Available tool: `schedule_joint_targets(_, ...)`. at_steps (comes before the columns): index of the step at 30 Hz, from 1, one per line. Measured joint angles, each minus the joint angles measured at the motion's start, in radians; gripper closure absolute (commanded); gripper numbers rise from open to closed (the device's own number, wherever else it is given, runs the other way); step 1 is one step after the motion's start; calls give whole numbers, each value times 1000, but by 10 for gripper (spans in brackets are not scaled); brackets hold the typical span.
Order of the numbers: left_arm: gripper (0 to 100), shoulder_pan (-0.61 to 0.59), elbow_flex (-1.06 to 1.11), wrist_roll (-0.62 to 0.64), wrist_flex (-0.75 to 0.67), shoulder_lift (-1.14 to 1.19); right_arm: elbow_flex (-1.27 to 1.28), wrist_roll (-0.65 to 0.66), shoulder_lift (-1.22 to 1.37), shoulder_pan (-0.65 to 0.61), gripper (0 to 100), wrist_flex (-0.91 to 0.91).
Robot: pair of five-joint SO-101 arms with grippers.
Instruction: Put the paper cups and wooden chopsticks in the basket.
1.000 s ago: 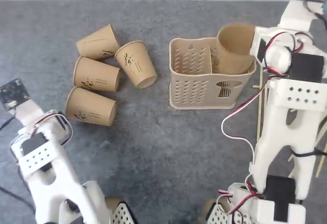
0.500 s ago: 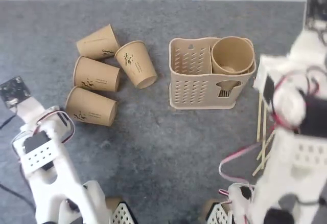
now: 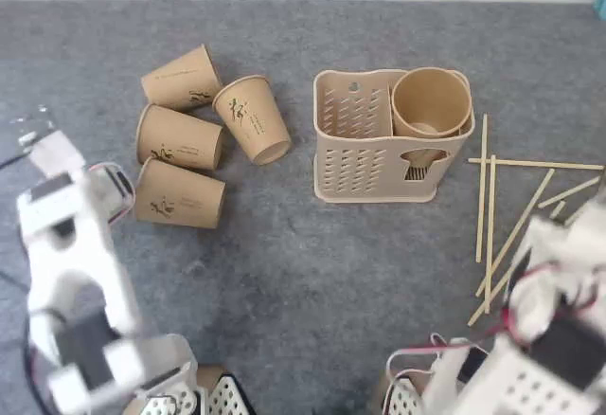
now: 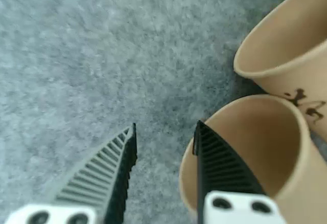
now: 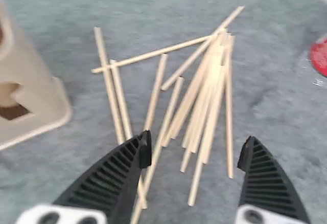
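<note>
Cups come first: 4 paper cups (image 3: 189, 140) lie on their sides toward the left edge of the table (image 3: 312, 292). A 5th cup (image 3: 431, 102) stands upright in the compartment of the basket (image 3: 355, 164) nearer the right edge. The left gripper (image 4: 165, 127) hangs with its jaws apart at the mouth of the nearest cup (image 4: 265, 147), one finger lined up with the rim. A hard squeeze there would likely crumple the thin wall, and a glancing touch could roll the cup away. By the right edge the wooden chopsticks (image 5: 204, 96) lie scattered and overlapping. The right gripper (image 5: 199, 137) hovers spread wide above them, holding nothing. Closing on that heap risks lifting several unevenly, or letting flat sticks slip out.
</note>
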Motion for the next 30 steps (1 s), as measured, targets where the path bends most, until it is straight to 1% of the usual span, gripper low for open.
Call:
schedule_joint_targets(4, 827, 26, -219, -2, 149, 210, 215, 69, -224, 54, 911, -58)
schedule_joint_targets(7, 827, 44, -322, -2, 232, 278, 315, 124, -295, 69, 955, -98)
schedule_joint_targets(12, 827, 77, -376, -2, 307, 275, 450, 155, -261, 74, 961, -163)
schedule_joint_targets(16, 827, 127, -376, -2, 379, 193, 549, 158, -158, 74, 961, -262)
schedule_joint_targets(19, 827, 190, -376, -2, 439, 138, 638, 158, -75, 74, 961, -358)
schedule_joint_targets(23, 827, 282, -376, -3, 499, 97, 747, 158, -28, 80, 961, -462)
schedule_joint_targets(26, 827, 367, -376, -2, 522, 92, 769, 152, -28, 120, 961, -496)
schedule_joint_targets(30, 827, 488, -376, -5, 528, 92, 781, 152, -28, 118, 961, -502)
